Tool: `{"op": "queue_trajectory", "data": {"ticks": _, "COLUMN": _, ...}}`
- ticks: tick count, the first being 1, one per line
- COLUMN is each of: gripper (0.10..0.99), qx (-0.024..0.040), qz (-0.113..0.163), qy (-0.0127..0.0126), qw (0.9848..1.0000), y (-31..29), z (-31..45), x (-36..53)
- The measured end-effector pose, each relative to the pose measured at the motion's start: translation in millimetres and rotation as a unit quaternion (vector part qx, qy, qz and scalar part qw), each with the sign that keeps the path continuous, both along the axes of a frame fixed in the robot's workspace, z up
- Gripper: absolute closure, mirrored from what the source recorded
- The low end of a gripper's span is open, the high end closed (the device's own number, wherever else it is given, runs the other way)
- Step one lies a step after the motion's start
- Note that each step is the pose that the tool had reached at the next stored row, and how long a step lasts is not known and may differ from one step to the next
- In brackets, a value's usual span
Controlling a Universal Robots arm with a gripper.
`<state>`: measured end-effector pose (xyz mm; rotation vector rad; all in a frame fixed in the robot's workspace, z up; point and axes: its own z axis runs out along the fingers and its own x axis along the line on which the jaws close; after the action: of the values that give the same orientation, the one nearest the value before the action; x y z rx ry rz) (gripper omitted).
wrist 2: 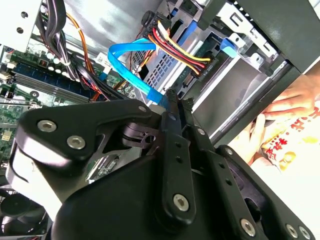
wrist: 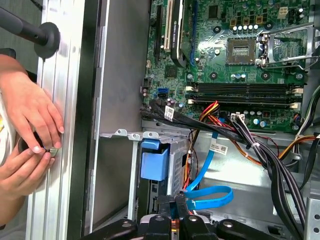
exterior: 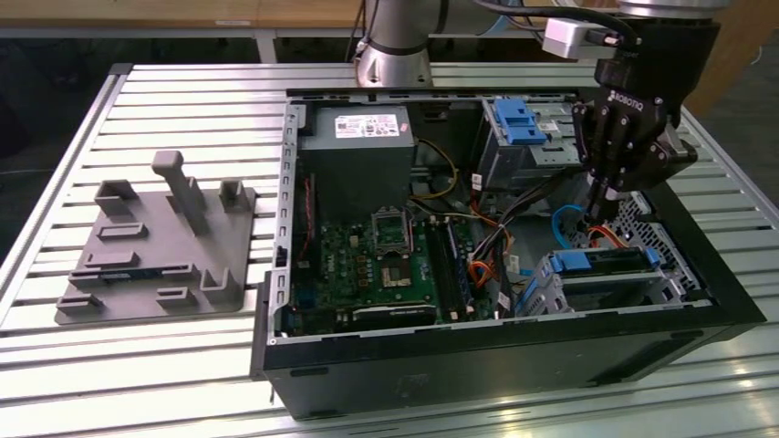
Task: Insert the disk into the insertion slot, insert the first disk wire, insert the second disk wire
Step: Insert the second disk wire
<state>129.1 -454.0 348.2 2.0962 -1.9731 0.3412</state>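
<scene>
The disk (exterior: 605, 262), silver in a blue caddy, lies inside the insertion slot (exterior: 586, 294), a grey perforated cage at the case's corner on the exterior view's right. My gripper (exterior: 600, 219) hangs just above the disk's back end. In the second wrist view a black plug with red, yellow and black wires (wrist 2: 186, 54) sits against the disk (wrist 2: 240, 92). A flat blue wire (wrist 2: 131, 64) loops down to my gripper (wrist 2: 171, 96), whose fingers are shut on its end. The first wrist view shows the same blue wire (wrist: 210, 195) curling into my gripper (wrist: 176, 209).
The open computer case (exterior: 487, 351) lies on a slatted metal table (exterior: 146, 365). Inside are the motherboard (exterior: 378, 265), a power supply (exterior: 359, 137), a taller bay with a blue latch (exterior: 517, 123) and loose cable bundles (wrist: 280, 160). A person's hands (wrist: 30, 120) rest by the case wall. A grey fixture plate (exterior: 159, 251) lies outside.
</scene>
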Motion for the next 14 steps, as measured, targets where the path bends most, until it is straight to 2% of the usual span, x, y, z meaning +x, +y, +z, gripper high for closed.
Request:
{"op": "queue_trajectory", "data": {"ticks": 9, "gripper": 0.925, "qx": 0.0, "qz": 0.0, "qy": 0.0, "qw": 1.0, "y": 0.0, "z": -0.2, "x": -0.3}}
{"op": "queue_trajectory", "data": {"ticks": 14, "gripper": 0.925, "qx": 0.0, "qz": 0.0, "qy": 0.0, "qw": 1.0, "y": 0.0, "z": -0.1, "x": 6.3}}
